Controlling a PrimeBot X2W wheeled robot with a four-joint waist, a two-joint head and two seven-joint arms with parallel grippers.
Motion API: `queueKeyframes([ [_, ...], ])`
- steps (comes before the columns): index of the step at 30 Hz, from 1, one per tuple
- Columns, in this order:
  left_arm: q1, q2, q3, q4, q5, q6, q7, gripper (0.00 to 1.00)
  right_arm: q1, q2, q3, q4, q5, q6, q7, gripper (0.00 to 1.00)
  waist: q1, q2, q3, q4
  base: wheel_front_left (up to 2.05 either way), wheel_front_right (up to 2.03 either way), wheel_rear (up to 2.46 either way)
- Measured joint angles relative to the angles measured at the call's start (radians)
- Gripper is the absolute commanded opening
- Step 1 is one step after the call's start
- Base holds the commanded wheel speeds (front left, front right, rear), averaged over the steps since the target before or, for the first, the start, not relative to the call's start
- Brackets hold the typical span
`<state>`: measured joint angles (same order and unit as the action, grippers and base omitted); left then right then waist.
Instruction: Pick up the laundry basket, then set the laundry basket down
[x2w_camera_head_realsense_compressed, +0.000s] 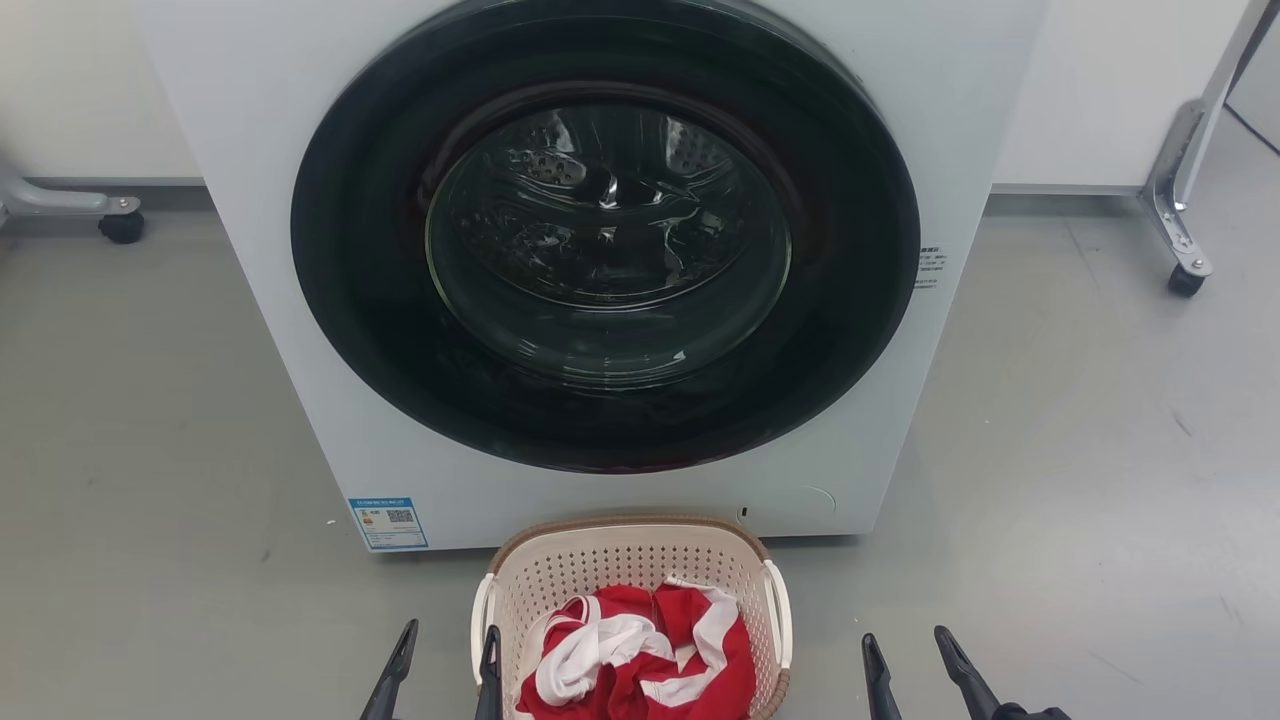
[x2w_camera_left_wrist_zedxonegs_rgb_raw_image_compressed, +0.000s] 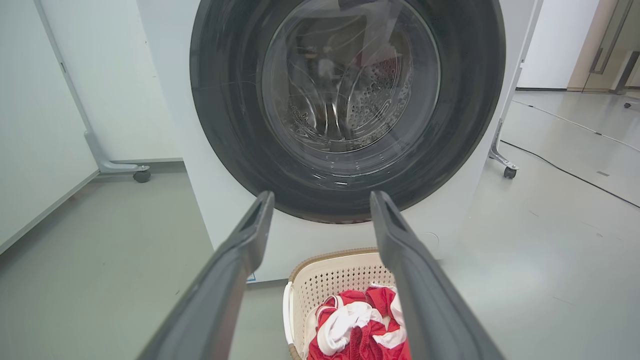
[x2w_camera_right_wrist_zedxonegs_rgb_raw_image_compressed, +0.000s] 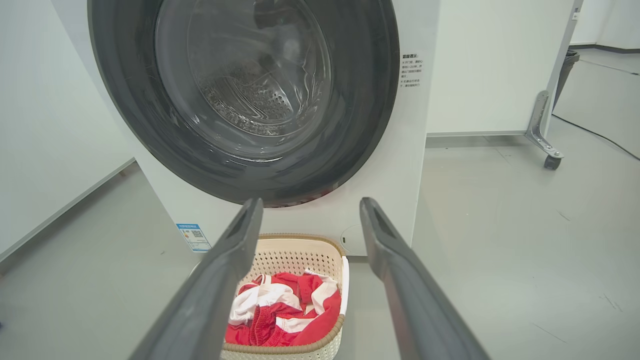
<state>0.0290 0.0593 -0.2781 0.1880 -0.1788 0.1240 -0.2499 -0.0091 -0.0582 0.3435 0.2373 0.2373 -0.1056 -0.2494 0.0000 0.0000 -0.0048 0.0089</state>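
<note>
1. The left pincer (x2w_camera_head_realsense_compressed: 449, 640) is open and holds nothing; its two dark fingers stand apart and point up the head view.
2. The right pincer (x2w_camera_head_realsense_compressed: 906, 645) is likewise spread open and empty.
3. The laundry basket (x2w_camera_head_realsense_compressed: 620, 565) sits on the grey floor (x2w_camera_head_realsense_compressed: 150, 450) between the two pincers. It is much closer to the left pincer than to the right one.
4. The left pincer's inner finger (x2w_camera_head_realsense_compressed: 490, 660) is just beside the basket's white left handle (x2w_camera_head_realsense_compressed: 482, 612). Whether they touch cannot be told.
5. The right pincer is well apart from the basket's right handle (x2w_camera_head_realsense_compressed: 780, 610).
6. A crumpled red and white garment (x2w_camera_head_realsense_compressed: 640, 660) fills the basket.
7. Ahead of both pincers, just past the basket, stands a white washing machine (x2w_camera_head_realsense_compressed: 560, 500) with its round dark door (x2w_camera_head_realsense_compressed: 608, 230) shut.
8. In the left wrist view, the left pincer (x2w_camera_left_wrist_zedxonegs_rgb_raw_image_compressed: 322, 200) frames the basket (x2w_camera_left_wrist_zedxonegs_rgb_raw_image_compressed: 340, 275) low between its fingers.
9. In the right wrist view, the basket (x2w_camera_right_wrist_zedxonegs_rgb_raw_image_compressed: 295, 257) sits low between the fingers of the right pincer (x2w_camera_right_wrist_zedxonegs_rgb_raw_image_compressed: 310, 205), partly behind the finger on that view's left.
</note>
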Motion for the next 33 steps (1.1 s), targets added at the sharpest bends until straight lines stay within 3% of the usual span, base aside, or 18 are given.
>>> queueKeyframes([
  [33,0.000,-0.003,0.010,-0.031,0.009,0.000,0.000,1.00,-0.002,0.004,-0.012,-0.023,-0.008,0.010,0.000,1.00,0.0002,0.0000,0.046,-0.001,0.00,0.00,0.00],
])
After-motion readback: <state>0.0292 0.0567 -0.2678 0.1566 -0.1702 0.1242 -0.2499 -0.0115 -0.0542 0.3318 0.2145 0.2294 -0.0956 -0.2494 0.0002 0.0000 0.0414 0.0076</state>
